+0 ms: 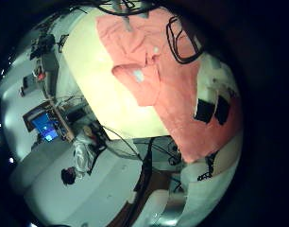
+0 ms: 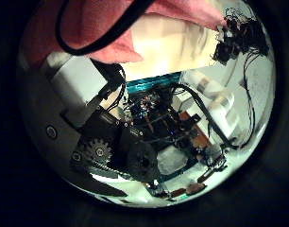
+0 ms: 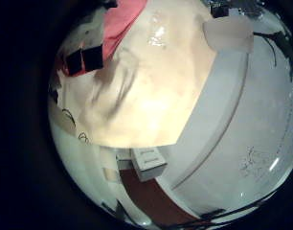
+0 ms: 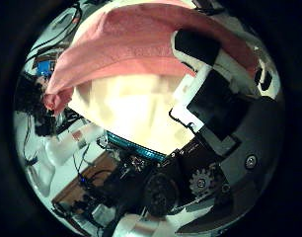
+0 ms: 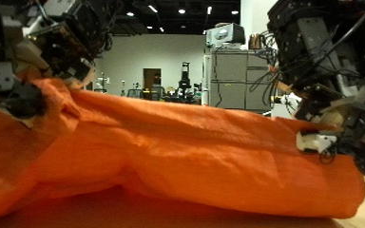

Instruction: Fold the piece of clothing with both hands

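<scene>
An orange garment [image 5: 170,152] lies spread over the table and fills the front of the outside view. My left hand [image 5: 25,57] is above its one end, fingers curled on a raised fold of cloth. My right hand [image 5: 319,104] is above the other end and pinches the cloth's edge, which rises to its fingertips [image 5: 316,142]. The left little finger side palm view shows the garment [image 1: 159,66] flat on the table and rising to the fingertips [image 1: 211,109]. The right thumb side palm view shows the garment [image 4: 131,44] hanging across behind a finger [image 4: 205,74].
The pale table top [image 3: 161,91] shows bare beside the garment, with its edge [image 3: 209,96] nearby. A grey cabinet [image 5: 233,81] stands behind the table. A desk with a lit screen [image 1: 45,123] stands beyond the table's far side.
</scene>
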{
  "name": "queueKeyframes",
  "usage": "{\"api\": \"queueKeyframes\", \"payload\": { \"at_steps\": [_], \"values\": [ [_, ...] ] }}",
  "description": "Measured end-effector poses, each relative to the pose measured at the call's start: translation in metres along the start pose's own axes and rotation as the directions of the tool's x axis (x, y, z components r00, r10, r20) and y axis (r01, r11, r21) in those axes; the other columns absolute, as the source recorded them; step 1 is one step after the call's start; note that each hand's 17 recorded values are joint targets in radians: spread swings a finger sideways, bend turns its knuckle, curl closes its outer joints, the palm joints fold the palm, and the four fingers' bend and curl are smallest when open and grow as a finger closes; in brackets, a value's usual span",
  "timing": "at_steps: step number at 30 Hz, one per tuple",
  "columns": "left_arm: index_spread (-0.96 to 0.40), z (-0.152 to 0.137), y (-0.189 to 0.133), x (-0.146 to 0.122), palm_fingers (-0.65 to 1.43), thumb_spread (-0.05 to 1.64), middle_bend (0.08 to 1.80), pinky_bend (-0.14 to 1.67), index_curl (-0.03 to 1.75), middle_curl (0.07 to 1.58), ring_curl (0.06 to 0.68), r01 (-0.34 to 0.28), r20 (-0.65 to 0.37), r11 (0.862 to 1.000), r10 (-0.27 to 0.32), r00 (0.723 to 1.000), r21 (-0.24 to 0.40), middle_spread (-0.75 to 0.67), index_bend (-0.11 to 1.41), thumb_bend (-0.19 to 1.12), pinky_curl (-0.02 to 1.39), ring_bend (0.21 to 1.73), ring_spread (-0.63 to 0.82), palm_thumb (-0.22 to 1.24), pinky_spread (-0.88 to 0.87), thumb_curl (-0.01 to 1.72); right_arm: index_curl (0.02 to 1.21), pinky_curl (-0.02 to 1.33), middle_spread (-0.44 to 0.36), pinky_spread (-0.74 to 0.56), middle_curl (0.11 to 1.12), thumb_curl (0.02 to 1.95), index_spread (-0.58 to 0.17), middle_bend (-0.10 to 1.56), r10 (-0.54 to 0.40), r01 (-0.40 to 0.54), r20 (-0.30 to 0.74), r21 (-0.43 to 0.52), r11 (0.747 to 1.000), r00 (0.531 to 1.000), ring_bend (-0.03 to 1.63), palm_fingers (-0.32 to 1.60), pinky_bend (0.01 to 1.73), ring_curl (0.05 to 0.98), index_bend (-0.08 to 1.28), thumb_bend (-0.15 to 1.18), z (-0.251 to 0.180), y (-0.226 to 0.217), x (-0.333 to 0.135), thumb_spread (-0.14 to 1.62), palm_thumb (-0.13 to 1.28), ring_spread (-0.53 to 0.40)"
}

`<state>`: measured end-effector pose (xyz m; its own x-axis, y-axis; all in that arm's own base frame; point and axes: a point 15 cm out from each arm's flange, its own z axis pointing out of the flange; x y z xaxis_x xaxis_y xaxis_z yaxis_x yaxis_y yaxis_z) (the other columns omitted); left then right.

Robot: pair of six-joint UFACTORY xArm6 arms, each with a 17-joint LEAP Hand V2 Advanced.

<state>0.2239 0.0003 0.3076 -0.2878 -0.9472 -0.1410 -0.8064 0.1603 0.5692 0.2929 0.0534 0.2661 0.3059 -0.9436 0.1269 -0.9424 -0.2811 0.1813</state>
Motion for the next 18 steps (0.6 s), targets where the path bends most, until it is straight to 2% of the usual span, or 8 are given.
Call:
{"api": "queueKeyframes", "payload": {
  "at_steps": [5, 10, 18],
  "values": [
    [-0.51, -0.023, -0.011, -0.012, 0.78, 0.97, 0.82, 1.26, 1.32, 1.19, 0.529, 0.006, 0.008, 1.000, -0.005, 1.000, -0.009, -0.66, 0.15, -0.02, 0.57, 1.37, -0.48, 0.87, -0.67, 0.56, 0.83, 0.69, -0.139, -0.26, 0.77, 0.59, -0.255, 1.28, 0.017, -0.017, 0.006, 0.074, 0.997, 1.000, 1.35, 1.17, 1.31, 0.671, 1.08, 0.00, -0.033, -0.028, 0.004, 1.15, 1.10, -0.219],
    [-0.50, -0.034, -0.030, -0.029, 0.77, 0.97, 0.84, 1.26, 1.35, 1.18, 0.529, 0.009, 0.030, 0.998, -0.007, 1.000, -0.068, -0.66, 0.14, -0.02, 0.57, 1.37, -0.48, 0.87, -0.67, 0.55, 0.82, 0.70, -0.134, -0.25, 0.76, 0.62, -0.252, 1.30, 0.026, -0.036, 0.072, 0.141, 0.989, 0.997, 1.36, 1.16, 1.31, 0.675, 1.09, -0.01, -0.053, -0.073, -0.008, 1.14, 1.11, -0.216],
    [-0.47, -0.041, -0.076, -0.057, 0.74, 0.97, 0.86, 1.26, 1.38, 1.17, 0.526, -0.031, 0.061, 0.989, 0.041, 0.997, -0.144, -0.66, 0.15, -0.02, 0.57, 1.38, -0.48, 0.87, -0.66, 0.55, 0.82, 0.72, -0.130, -0.25, 0.75, 0.65, -0.246, 1.32, 0.021, -0.028, 0.077, 0.092, 0.995, 0.997, 1.36, 1.16, 1.30, 0.677, 1.10, -0.01, -0.037, -0.141, -0.013, 1.14, 1.11, -0.215]
  ]
}}
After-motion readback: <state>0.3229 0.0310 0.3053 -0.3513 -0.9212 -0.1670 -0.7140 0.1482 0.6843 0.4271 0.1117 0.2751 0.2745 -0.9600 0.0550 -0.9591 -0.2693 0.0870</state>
